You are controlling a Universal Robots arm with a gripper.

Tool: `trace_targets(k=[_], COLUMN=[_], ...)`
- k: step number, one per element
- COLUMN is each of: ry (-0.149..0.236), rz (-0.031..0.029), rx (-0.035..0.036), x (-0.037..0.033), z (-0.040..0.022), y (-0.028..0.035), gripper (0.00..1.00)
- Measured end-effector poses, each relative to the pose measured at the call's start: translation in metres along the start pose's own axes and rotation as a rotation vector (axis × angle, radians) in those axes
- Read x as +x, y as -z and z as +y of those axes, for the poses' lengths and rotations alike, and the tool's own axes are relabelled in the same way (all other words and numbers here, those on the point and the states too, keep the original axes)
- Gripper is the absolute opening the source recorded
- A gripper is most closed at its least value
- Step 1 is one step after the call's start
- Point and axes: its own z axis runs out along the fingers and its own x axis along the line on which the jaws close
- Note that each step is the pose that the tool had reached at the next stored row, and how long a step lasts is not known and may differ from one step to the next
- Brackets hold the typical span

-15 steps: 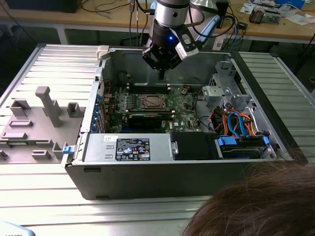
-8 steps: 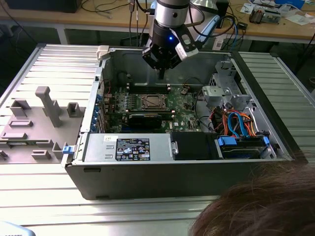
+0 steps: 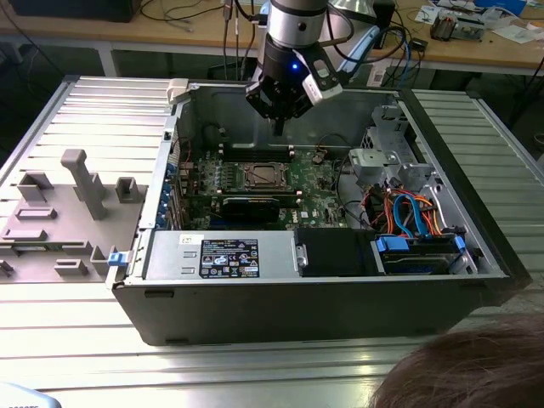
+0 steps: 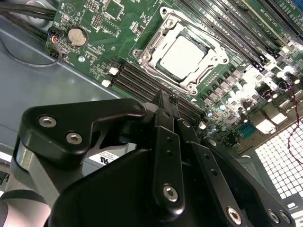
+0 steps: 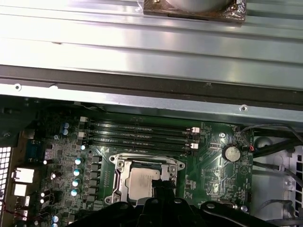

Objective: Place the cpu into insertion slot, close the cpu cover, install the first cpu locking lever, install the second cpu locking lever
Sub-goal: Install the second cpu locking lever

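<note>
The gripper [image 3: 278, 126] is hanging above the open computer case [image 3: 255, 314], clenched on nothing, its 2 fingers [image 4: 166, 113] pressed together in the second wrist view. The cpu [image 4: 182, 55] is lying below it, well apart, seated in the insertion slot [image 3: 263, 176] on the green board [image 5: 208, 142]. The cpu cover [image 4: 208, 61] is framing the chip. The case is standing on the ribbed metal bench [image 3: 93, 340].
</note>
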Motion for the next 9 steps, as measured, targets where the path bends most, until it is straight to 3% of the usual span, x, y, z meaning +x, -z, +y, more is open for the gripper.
trace_targets(k=[6, 9], ry=[0.0, 0.001], rz=[-0.0013, -0.0026], rx=[-0.0132, -0.027], x=[0.0001, 0.0002], z=[0.0, 0.0], y=[0.0, 0.0], gripper=[0.11, 0.11])
